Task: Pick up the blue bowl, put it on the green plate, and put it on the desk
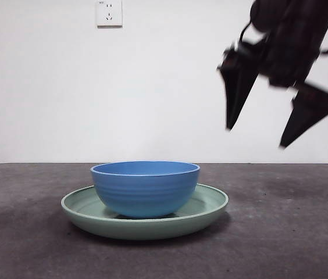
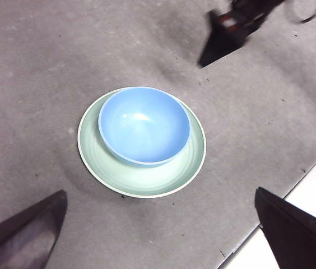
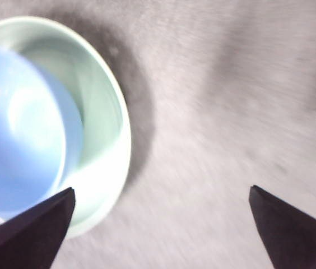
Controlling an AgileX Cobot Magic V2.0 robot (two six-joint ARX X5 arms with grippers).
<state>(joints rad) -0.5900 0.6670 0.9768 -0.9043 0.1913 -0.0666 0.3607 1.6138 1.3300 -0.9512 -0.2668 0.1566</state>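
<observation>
The blue bowl (image 1: 145, 188) sits upright inside the green plate (image 1: 207, 204), a little off the plate's middle, and the plate lies flat on the tabletop (image 1: 286, 232). Both vessels look empty: the left wrist view shows only bare blue inside the bowl and bare green around its foot.

The bowl looks stiff, matte and probably light, a hard plastic or similar. Its faint ridges should give some purchase, but the smooth rounded wall could slip from a squeeze across the outside. The best hold is likely the rim, one jaw inside and one outside, on the side with most room above the plate.

The right pincer (image 1: 256, 138) hangs in the air above and beside the plate, jaws wide apart and holding nothing; its picture is blurred. The left pincer (image 2: 161, 224) hovers high over the scene, jaws likewise spread and empty.
</observation>
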